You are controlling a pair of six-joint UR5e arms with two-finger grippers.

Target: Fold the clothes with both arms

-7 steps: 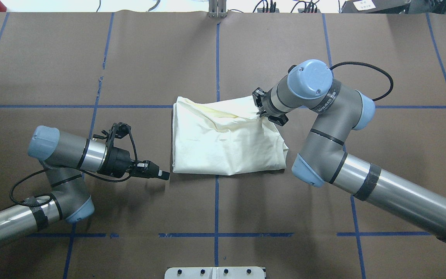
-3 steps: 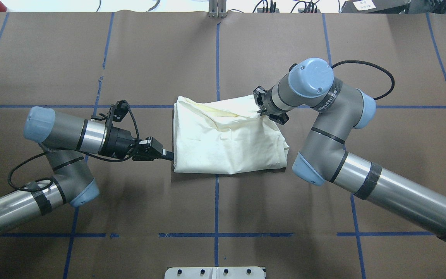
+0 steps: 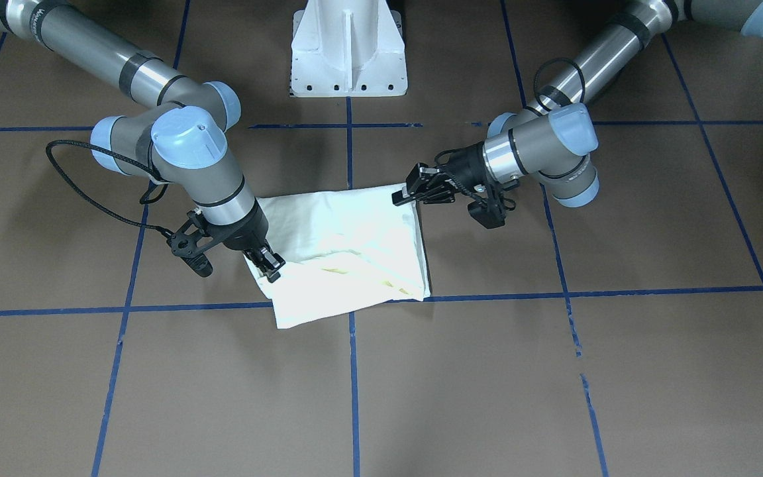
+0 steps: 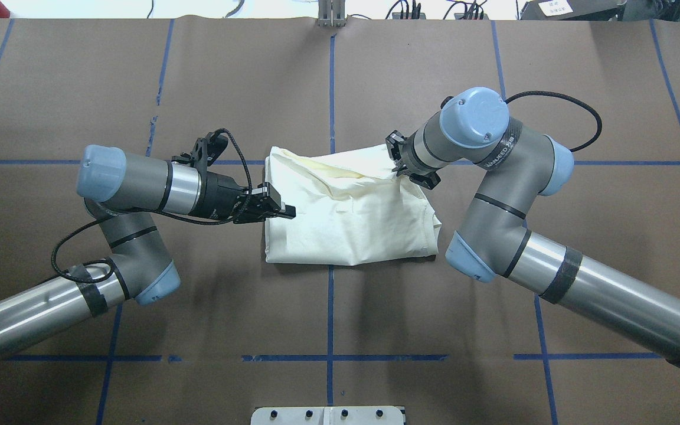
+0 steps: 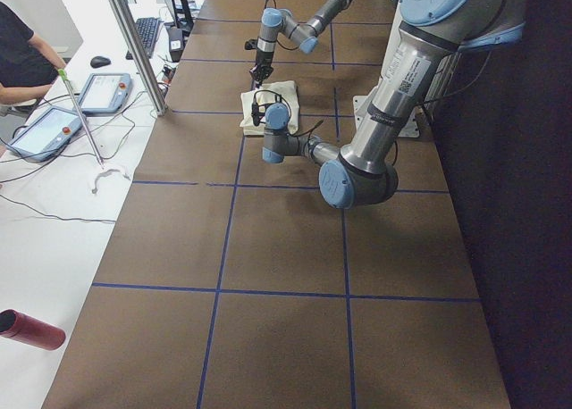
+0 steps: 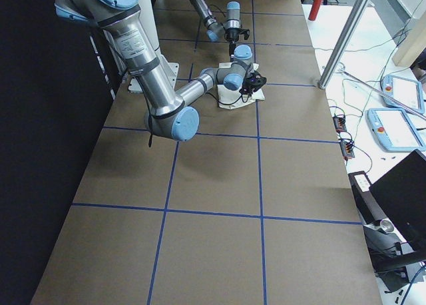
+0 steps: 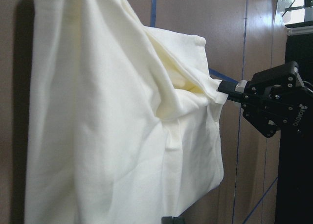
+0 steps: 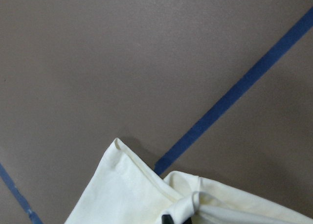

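Now that the left gripper [image 4: 284,211] has swung in from off the near-left corner within the last second, its tips sit over the left folded edge of the cream T-shirt [image 4: 352,218], about midway along it. Its jaws are closed, but not on cloth. The shirt lies folded on the brown-paper table [image 4: 228,88], spreading straight ahead of those tips and reaching across to the right gripper [image 4: 400,170]. That gripper has not moved. It stays clenched on the shirt's far right corner, with the fabric drawn into a ridge toward it. The left arm appears to be arriving at its grasp point, so a two-handed fold looks close but not yet begun.
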